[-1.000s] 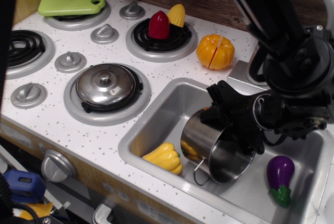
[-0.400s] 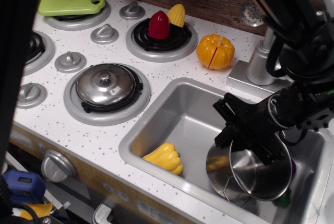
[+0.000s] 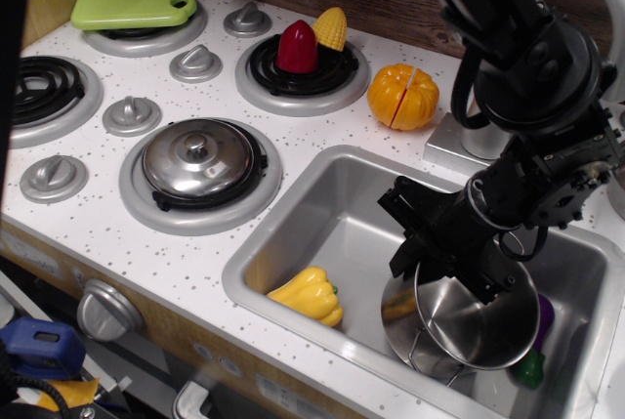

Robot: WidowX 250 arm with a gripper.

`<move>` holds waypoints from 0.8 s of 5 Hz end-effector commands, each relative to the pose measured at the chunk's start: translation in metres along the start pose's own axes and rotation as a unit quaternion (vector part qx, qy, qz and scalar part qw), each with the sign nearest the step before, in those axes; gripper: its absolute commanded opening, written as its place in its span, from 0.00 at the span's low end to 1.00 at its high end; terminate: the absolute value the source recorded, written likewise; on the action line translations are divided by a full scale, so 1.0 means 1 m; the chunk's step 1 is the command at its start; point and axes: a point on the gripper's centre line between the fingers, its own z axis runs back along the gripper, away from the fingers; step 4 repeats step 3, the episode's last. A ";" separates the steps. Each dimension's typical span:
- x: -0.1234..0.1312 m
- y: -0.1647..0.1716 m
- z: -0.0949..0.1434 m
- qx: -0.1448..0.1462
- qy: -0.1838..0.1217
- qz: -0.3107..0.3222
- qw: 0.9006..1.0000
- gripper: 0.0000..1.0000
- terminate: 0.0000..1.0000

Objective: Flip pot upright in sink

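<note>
The shiny steel pot (image 3: 476, 326) is in the right part of the sink (image 3: 337, 206), tilted, with its round open face turned up and toward the camera. A wire loop handle shows at its lower rim. My black gripper (image 3: 452, 261) reaches down from the upper right and is shut on the pot's upper left rim. The pot's lower edge is close to the sink floor; whether it touches cannot be told.
A yellow pepper (image 3: 308, 294) lies in the sink's front left. A purple eggplant (image 3: 535, 360) is mostly hidden behind the pot. A domed steel lid (image 3: 198, 160) sits on a burner to the left. An orange pumpkin (image 3: 402, 96) stands behind the sink.
The pot swung from lying on its side mid-sink to the right, turning its round face up toward the camera. Since 0.4 s ago the gripper and pot shifted slightly left.
</note>
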 end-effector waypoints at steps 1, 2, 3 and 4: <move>0.007 0.004 0.017 -0.010 -0.026 0.006 1.000 1.00 0.00; 0.007 0.004 0.017 -0.010 -0.026 0.006 1.000 1.00 0.00; 0.007 0.004 0.017 -0.010 -0.026 0.006 1.000 1.00 1.00; 0.007 0.004 0.017 -0.010 -0.026 0.006 1.000 1.00 1.00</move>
